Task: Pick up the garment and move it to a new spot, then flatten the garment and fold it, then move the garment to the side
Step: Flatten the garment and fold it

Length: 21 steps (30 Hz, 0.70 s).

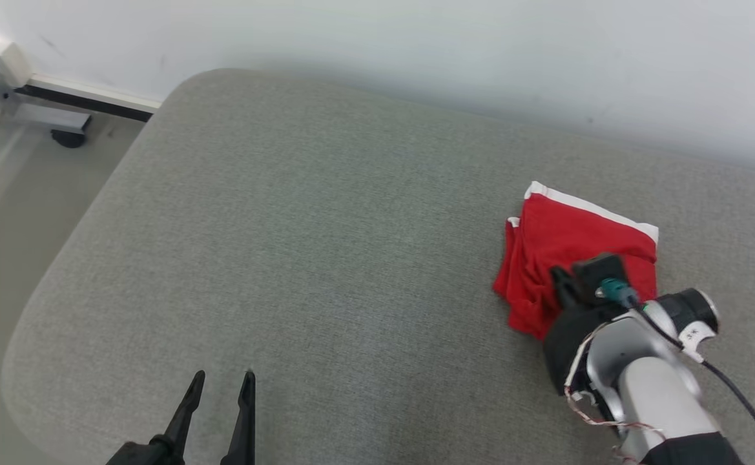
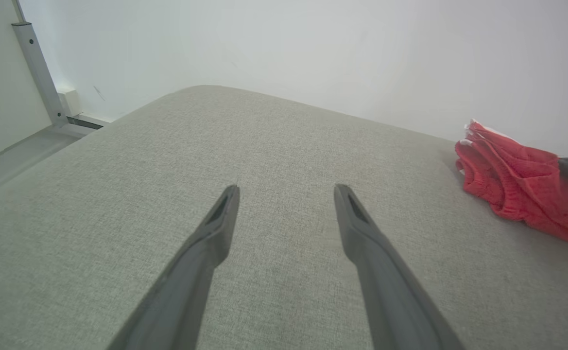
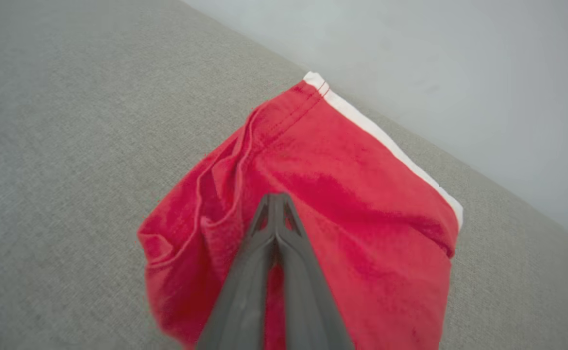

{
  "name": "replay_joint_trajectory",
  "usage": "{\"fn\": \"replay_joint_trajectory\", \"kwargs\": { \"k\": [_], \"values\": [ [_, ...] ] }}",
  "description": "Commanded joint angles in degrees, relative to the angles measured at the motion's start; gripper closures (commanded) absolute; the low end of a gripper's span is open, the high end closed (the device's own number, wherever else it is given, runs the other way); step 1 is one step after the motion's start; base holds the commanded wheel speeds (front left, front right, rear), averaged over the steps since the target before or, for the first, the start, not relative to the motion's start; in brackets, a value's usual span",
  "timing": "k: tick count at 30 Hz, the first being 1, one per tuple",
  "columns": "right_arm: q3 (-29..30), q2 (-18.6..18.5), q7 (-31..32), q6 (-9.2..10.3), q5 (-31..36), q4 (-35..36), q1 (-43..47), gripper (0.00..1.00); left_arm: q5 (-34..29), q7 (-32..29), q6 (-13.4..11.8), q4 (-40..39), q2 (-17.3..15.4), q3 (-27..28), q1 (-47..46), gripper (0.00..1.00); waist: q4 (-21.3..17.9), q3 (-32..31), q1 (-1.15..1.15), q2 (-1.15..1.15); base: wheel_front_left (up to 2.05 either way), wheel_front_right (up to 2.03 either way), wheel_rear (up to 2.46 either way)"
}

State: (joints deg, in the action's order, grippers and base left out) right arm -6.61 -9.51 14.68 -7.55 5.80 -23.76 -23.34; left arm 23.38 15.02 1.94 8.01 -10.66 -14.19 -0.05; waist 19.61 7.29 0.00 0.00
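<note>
1. Although the right gripper (image 3: 275, 199) has its fingers pressed together with no gap, they lie on top of the garment (image 3: 361, 209) — whether a fold is nipped between the tips I cannot tell.
2. Red with a white band along its far edge, the garment sits loosely folded on the right part of the cushion (image 1: 325, 245), near the wall (image 1: 416, 45).
3. Left gripper (image 1: 222, 381) hangs spread wide and empty over bare cushion, well apart from the garment.
4. Risk: if the tips merely rest on the cloth, a drag could slip off, or pull the top layer alone — undoing the fold. The garment's left side bunches in loose ridges that look likely to roll.
5. Hidden: in the head view the right wrist (image 1: 648, 329) covers the garment's near edge. The fingers mask their own contact with the cloth. The lower layers cannot be counted.
</note>
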Motion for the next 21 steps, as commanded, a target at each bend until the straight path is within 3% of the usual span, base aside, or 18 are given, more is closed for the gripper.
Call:
{"fn": "replay_joint_trajectory", "kwargs": {
  "k": [1,13,18,19,20,21],
  "values": [
    [-1.3,0.5,0.3,0.16,0.0,0.5,0.9,1.00,0.1,-0.1,0.0,-0.2,0.0,-0.2,-0.3,0.00,-1.1,0.3,0.00,0.00,0.00,0.00,0.00],
    [-14.4,3.7,0.9,0.16,-5.4,-0.3,3.1,1.00,0.7,-0.2,0.1,1.0,0.3,-1.0,-1.2,0.00,-0.9,-0.7,0.00,0.00,0.00,0.00,0.00],
    [-12.1,4.2,-0.8,0.16,-8.2,2.9,4.5,1.00,0.2,-0.1,-0.3,0.6,-0.2,-0.4,-0.4,0.00,-1.2,-2.9,0.00,0.00,0.00,0.00,0.00],
    [-10.8,4.4,-1.6,0.16,-8.5,4.3,5.3,0.54,-0.1,0.0,-0.5,0.3,-0.3,-0.3,-0.3,0.00,-1.4,-3.4,0.00,0.00,0.00,0.00,0.00],
    [-8.7,4.6,-2.4,0.16,-8.9,5.8,6.3,0.00,-0.7,0.0,-0.8,0.1,-0.5,-0.1,-0.1,0.00,-1.7,-4.1,0.00,0.00,0.00,0.00,0.00],
    [-6.7,4.8,-3.2,0.16,-8.7,7.2,7.4,0.00,-1.3,0.1,-1.3,-0.1,-0.8,0.2,0.0,0.00,-2.1,-4.6,0.00,0.00,0.00,0.00,0.00]
  ]
}}
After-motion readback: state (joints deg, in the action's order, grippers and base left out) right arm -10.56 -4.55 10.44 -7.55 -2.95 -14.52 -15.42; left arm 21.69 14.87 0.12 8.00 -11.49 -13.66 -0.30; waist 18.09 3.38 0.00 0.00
